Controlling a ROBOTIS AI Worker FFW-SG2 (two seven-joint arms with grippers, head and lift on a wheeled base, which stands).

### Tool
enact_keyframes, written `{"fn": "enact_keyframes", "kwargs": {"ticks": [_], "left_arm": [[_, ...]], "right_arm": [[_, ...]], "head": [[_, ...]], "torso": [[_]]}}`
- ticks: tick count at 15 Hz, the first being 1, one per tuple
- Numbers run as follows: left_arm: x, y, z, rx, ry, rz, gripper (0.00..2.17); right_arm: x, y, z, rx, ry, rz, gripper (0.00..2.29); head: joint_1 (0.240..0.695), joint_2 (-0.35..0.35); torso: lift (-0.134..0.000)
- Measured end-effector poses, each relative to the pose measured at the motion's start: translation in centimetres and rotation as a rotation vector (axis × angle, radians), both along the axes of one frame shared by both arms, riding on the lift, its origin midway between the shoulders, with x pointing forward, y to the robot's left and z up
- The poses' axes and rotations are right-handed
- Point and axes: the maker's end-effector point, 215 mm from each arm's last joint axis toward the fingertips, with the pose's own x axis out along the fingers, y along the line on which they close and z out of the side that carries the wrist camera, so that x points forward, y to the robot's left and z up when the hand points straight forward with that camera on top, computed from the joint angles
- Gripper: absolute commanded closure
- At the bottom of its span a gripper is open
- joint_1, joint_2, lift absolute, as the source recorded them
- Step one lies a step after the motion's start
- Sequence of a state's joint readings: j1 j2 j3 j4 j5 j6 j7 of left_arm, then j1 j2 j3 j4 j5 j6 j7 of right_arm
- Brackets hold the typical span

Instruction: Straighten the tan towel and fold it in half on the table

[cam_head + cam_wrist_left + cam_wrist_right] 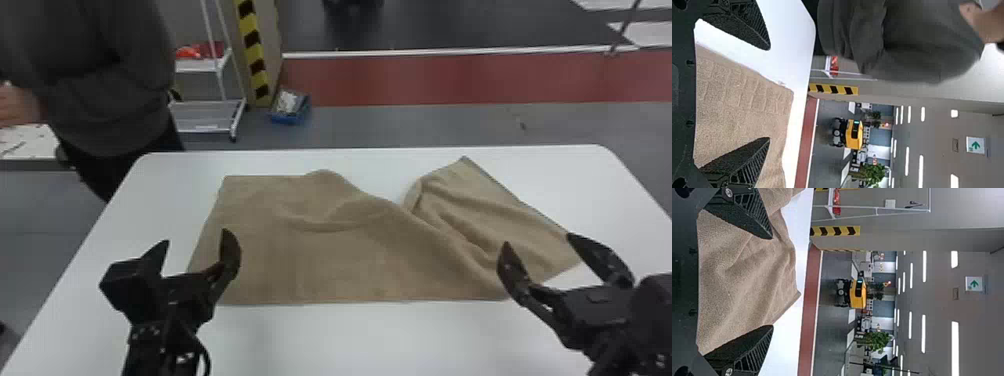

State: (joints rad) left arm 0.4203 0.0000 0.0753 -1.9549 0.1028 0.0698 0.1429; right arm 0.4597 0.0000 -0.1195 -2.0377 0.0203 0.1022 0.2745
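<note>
Right claw [538, 240] gaping; tan towel [320, 260] lengthwise left-right, one corner pointing away.

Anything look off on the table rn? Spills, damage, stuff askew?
Yes, the tan towel. Its left part lies fairly flat, but the right end is skewed: it angles off toward the far side, creased, with a deep notch in the far edge where it meets the flatter part. No spill or damage that I can see.
</note>
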Motion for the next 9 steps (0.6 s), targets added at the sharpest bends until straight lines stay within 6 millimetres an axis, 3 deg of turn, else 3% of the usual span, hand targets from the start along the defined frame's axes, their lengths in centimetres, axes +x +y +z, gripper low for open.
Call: {"fn": "enact_keyframes", "kwargs": {"ticks": [5,9], "left_arm": [[0.1,-0.1,-0.1,-0.003,0.005,-0.014,0.07],[0.0,1.1,0.0,-0.019,0.051,-0.085,0.08]], "right_arm": [[0.0,-0.2,0.2,-0.058,-0.003,0.001,0.07],[1.3,-2.0,1.9,-0.248,-0.002,0.027,0.07]], "head": [[0.695,0.072],[0.695,0.069]], "torso": [[-0.123],[-0.123]]}}
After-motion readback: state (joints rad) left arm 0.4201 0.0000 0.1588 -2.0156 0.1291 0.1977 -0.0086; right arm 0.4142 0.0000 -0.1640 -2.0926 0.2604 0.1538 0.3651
